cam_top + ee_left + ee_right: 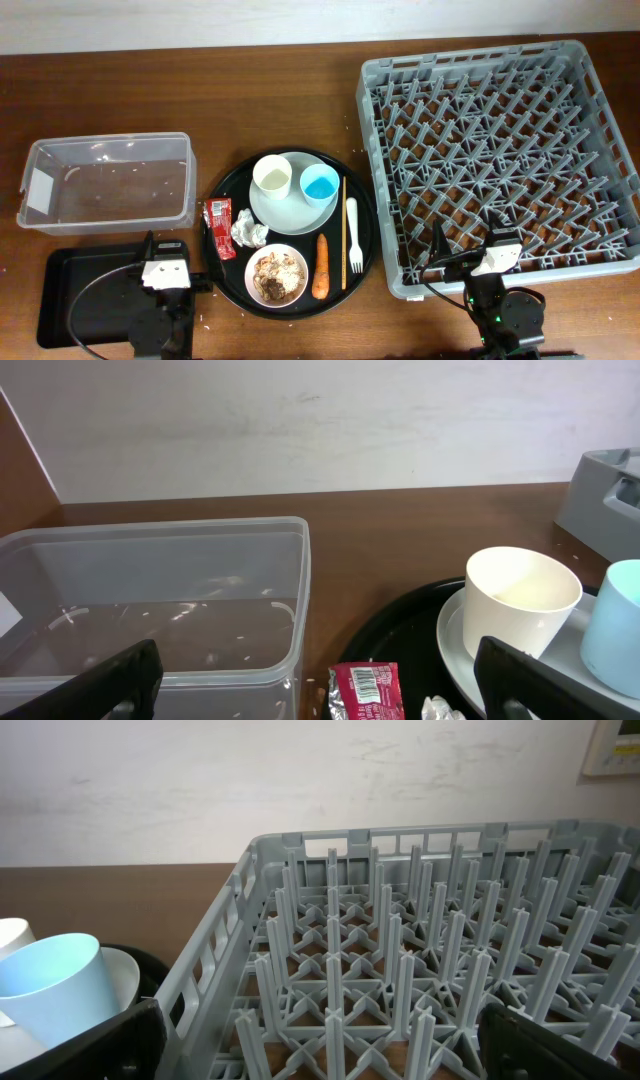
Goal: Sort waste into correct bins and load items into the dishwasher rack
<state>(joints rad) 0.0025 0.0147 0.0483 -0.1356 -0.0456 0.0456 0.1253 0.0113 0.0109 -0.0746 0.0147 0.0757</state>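
At the left edge of the round black tray [232, 185], the red snack wrapper [219, 227] lies lengthwise away from the robot, just ahead-right of the wide-open left gripper [315, 670], the nearer arm.

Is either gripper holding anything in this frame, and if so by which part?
Nothing is held: the left gripper and the right gripper both stand open with nothing between their fingers.

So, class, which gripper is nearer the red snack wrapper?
Left. The left gripper is just left of the red snack wrapper; the right gripper is far right, by the dishwasher rack.
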